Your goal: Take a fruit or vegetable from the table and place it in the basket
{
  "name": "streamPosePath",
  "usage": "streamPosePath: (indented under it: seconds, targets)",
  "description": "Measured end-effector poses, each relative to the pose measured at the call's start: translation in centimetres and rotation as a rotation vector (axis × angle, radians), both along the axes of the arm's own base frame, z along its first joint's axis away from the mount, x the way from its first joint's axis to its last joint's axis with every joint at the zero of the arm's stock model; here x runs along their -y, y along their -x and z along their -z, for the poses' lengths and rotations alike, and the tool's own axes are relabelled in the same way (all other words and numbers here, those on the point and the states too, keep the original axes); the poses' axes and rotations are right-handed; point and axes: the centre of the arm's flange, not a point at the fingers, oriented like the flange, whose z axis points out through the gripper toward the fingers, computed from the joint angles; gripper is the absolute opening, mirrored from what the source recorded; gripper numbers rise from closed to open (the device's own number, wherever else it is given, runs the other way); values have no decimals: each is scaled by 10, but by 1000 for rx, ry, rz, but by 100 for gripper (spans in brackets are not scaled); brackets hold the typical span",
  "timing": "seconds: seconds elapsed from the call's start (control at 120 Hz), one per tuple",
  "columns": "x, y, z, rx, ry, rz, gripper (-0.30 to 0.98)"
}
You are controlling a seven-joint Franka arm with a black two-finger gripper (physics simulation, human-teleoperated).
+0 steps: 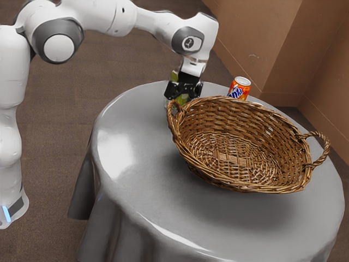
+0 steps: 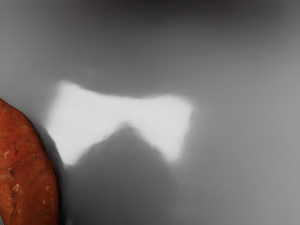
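Exterior view, left to right: green thing (image 1: 175, 77), partly hidden, at gripper (image 1: 183, 98); cannot tell whether gripper is spread or pressed together; basket (image 1: 234, 158) on table (image 1: 136, 188); can (image 1: 240, 88) upright behind basket. Wrist view: reddish-orange vegetable (image 2: 26, 168) on table, near gripper.

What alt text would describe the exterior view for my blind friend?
A white robot arm reaches from the exterior view's left over a round, grey-covered table, its black gripper near a wicker basket. Something green and yellow is partly hidden by the gripper; an orange Fanta can stands beyond the basket.
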Motion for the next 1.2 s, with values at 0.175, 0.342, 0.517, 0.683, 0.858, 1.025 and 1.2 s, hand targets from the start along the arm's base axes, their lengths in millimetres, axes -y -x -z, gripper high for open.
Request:
streamPosePath:
  seconds: [0.175,0.342,0.517,0.683,0.858,1.025,1.2]
  targets:
    - [4,-4,9,2,23,-28,67]
    - [4,-8,14,12,34,-51,67]
    - [4,-17,22,47,24,-69,67]
    - [5,-26,37,61,19,-80,67]
    - [4,-31,48,64,17,-92,67]
    - [1,-35,56,69,13,-102,67]
    - [0,-39,66,73,8,-111,67]
